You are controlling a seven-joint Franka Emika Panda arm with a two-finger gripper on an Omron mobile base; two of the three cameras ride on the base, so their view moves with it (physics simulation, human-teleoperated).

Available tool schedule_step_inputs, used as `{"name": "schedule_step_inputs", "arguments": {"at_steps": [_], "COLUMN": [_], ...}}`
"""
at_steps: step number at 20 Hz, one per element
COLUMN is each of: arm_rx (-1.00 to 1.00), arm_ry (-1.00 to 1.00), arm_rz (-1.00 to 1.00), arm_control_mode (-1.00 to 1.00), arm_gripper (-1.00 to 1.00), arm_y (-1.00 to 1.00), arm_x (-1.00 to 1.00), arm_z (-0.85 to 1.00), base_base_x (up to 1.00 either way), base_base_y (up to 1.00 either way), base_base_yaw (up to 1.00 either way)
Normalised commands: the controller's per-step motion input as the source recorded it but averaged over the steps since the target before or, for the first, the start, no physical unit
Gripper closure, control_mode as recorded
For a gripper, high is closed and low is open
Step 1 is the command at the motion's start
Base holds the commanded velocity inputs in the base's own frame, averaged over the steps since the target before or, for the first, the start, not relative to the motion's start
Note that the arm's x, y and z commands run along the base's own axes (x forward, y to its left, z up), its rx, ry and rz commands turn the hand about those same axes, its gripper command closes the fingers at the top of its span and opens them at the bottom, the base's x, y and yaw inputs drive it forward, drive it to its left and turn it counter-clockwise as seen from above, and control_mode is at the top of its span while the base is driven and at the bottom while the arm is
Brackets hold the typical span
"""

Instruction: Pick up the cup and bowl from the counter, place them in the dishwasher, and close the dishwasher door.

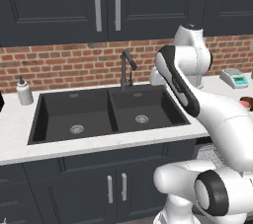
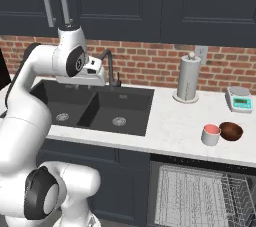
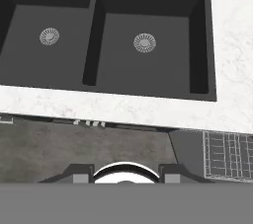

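No step was complete. The cup [image 2: 211,134] and bowl [image 2: 231,131] stood touching on the table [image 2: 175,121], right of the sink [image 2: 95,106]. The dishwasher [image 2: 200,196] stood open, rack out. The claw [image 3: 126,172] hung empty over the sink, its jaws parted.

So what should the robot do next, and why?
Probably swing the hand to the right, toward the cup. The gripper hangs over the sink with nothing between its fingers, while the cup and the bowl sit side by side on the counter, right above the pulled-out dishwasher rack.
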Motion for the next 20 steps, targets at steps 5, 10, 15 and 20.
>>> {"name": "schedule_step_inputs", "arguments": {"at_steps": [5, 10, 15, 20], "arm_rx": [0.00, 0.00, 0.00, 0.00], "arm_ry": [-0.02, -0.03, 0.01, 0.07], "arm_rz": [0.00, 0.00, -0.01, -0.02], "arm_control_mode": [-1.00, -1.00, -1.00, -1.00], "arm_gripper": [-1.00, -1.00, -1.00, -1.00], "arm_y": [-0.07, -0.03, 0.00, 0.00], "arm_x": [-0.56, -1.00, -0.94, -0.44], "arm_z": [0.00, -0.10, -0.50, -0.43], "base_base_x": [0.00, 0.00, 0.00, 0.00], "base_base_y": [0.00, 0.00, 0.00, 0.00], "base_base_yaw": [0.00, 0.00, 0.00, 0.00]}}
